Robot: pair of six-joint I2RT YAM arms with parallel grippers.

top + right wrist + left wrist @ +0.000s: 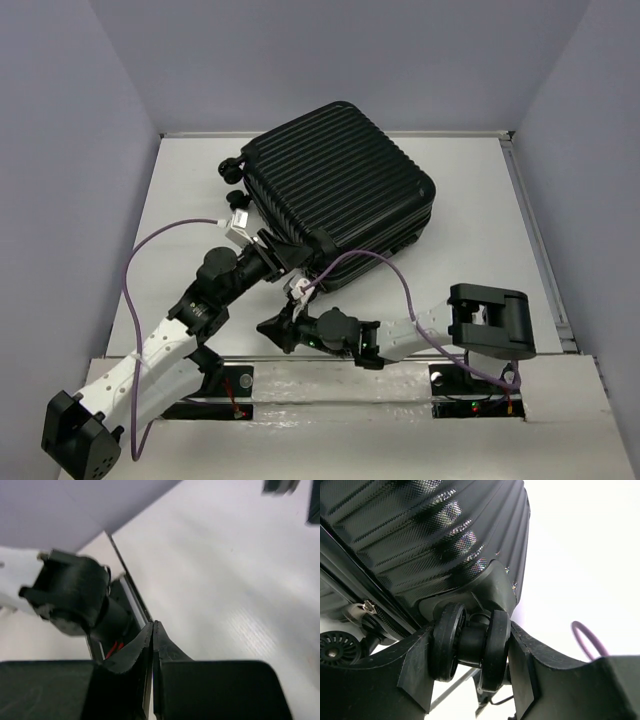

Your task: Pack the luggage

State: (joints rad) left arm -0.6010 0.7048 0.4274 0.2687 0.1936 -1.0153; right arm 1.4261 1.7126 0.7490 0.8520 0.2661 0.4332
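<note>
The luggage (340,190) lay closed on the bench (460,230), toward 12 o'clock. At its 7 o'clock corner the left claw (470,642), partly spread, clamped a caster wheel (447,640). The right claw (152,630), pinched together and empty, hung at the luggage's 6 o'clock.

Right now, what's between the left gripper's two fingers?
A twin caster wheel of the luggage, touching both fingers of the left gripper; the left wrist view shows it.
</note>
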